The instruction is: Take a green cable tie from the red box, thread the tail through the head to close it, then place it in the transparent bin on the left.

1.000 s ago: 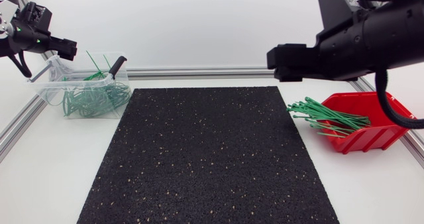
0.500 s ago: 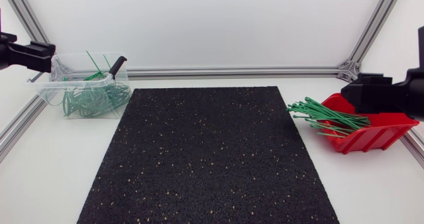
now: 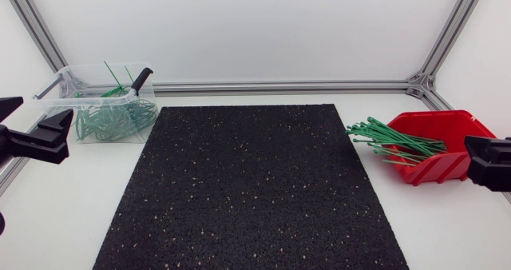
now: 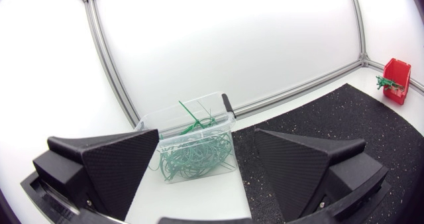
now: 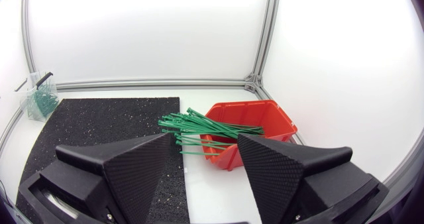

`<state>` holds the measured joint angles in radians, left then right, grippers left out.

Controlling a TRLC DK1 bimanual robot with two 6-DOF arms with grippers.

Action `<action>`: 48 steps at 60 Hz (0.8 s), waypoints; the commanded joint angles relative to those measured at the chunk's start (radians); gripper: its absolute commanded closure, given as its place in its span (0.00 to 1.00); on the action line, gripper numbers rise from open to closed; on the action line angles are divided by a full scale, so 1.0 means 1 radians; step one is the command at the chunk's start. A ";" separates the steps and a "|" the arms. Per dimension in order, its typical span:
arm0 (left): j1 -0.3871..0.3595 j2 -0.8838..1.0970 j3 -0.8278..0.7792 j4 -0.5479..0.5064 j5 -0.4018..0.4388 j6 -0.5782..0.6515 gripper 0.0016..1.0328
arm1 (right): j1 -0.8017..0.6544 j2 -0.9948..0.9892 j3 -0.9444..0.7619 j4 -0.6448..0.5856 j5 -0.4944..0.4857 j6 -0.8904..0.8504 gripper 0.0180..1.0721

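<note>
The mat [image 3: 255, 182] lies in the middle of the table [image 3: 64, 214], with the bin [image 3: 60, 102] just off its far left corner and the box [image 3: 447, 168] beside its right edge. Looped ties [image 3: 112, 120] lie in the bin. Straight ties [image 3: 391, 142] lie in the box, with their ends over its rim toward the mat.

Matt speckled mat [image 3: 255, 182]; clear plastic bin [image 3: 96, 102]; glossy red box [image 3: 447, 146].

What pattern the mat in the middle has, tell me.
The black rubber-like mat is flecked with small pale specks; clearest in the head view.
</note>
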<state>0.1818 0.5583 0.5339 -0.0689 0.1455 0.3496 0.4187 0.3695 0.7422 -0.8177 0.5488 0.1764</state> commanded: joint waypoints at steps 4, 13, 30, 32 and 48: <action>-0.028 -0.083 -0.076 0.019 -0.004 -0.050 0.03 | -0.031 -0.083 -0.093 0.049 0.008 -0.080 0.28; -0.055 -0.164 -0.155 0.028 -0.028 -0.101 0.03 | -0.038 -0.165 -0.153 0.063 0.008 -0.094 0.28; -0.107 -0.326 -0.310 0.045 -0.076 -0.203 0.03 | -0.052 -0.271 -0.176 0.092 0.008 -0.149 0.29; -0.113 -0.347 -0.330 0.047 -0.082 -0.216 0.03 | -0.058 -0.284 -0.182 0.111 0.008 -0.164 0.31; -0.163 -0.501 -0.478 0.063 -0.128 -0.313 0.03 | -0.115 -0.376 -0.282 0.275 0.034 -0.275 0.35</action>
<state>0.0334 0.0948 0.1036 -0.0238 0.0315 0.0811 0.3199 0.0185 0.5095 -0.5755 0.5739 -0.0528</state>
